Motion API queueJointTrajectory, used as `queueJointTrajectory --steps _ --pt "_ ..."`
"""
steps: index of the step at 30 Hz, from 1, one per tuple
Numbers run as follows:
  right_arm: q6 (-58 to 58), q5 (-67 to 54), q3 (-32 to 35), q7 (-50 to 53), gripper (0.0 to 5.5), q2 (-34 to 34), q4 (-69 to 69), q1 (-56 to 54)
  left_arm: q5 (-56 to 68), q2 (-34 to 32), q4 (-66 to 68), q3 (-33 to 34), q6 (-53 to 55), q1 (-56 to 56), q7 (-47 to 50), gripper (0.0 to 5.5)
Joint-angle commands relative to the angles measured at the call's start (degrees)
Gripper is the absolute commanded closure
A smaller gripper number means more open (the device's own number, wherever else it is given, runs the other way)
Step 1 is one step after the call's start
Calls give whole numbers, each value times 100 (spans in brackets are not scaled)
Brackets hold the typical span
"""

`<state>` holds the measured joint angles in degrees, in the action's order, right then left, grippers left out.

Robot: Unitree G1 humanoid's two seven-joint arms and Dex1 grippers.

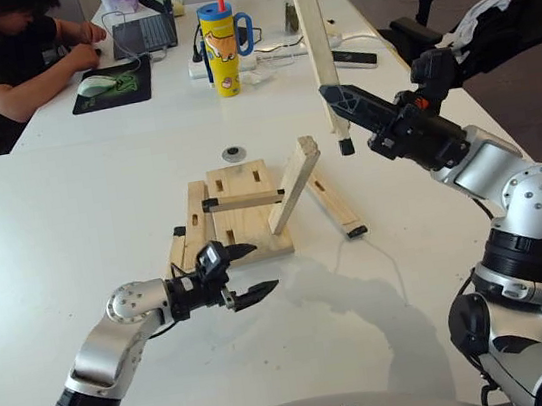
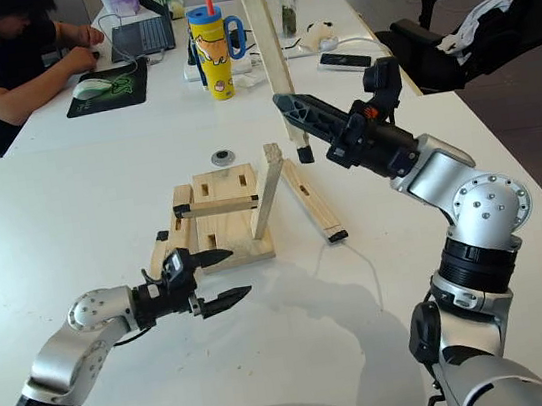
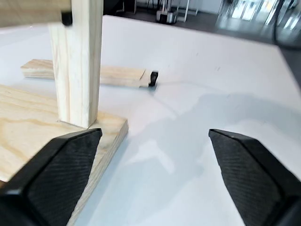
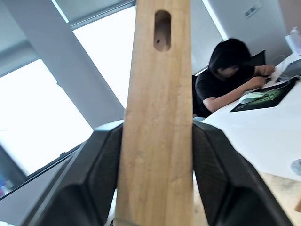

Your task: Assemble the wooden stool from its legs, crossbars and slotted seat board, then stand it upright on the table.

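The slotted seat board [image 1: 244, 217] lies flat on the white table [image 1: 74, 241]. One leg [image 1: 293, 186] leans up out of it, joined to a thin crossbar [image 1: 242, 200]. Another leg [image 1: 335, 204] lies flat to the board's right, and more wooden parts [image 1: 186, 230] rest along its left edge. My right gripper [image 1: 340, 104] is shut on a long wooden leg [image 1: 313, 35], held nearly upright above the table right of the board; the leg [image 4: 157, 117] has an oval slot. My left gripper [image 1: 243, 272] is open, low at the board's near corner [image 3: 56, 141].
A small round dark object [image 1: 234, 153] lies behind the board. The desk beyond holds a yellow cup [image 1: 223, 48], a laptop [image 1: 141, 29] and a mouse mat [image 1: 113, 84], where a person works. Office chairs [image 1: 426, 10] stand to the right. The table's near side is bare.
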<state>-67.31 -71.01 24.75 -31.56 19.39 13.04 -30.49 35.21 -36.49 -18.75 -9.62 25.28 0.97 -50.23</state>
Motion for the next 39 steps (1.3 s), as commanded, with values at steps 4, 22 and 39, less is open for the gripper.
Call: queueJointTrajectory --steps 4,22,39 --pt "-1018 -1019 -699 -1304 340 1214 1235 1271 3948 -569 -462 1772 2113 125 277 45" --pt "280 667 -2245 -3669 341 2505 1081 1846 5788 -473 -519 1880 2910 730 1410 82" --pt "320 690 -2290 -3765 341 2570 1066 1870 5676 -503 -345 1974 3139 692 1215 339"
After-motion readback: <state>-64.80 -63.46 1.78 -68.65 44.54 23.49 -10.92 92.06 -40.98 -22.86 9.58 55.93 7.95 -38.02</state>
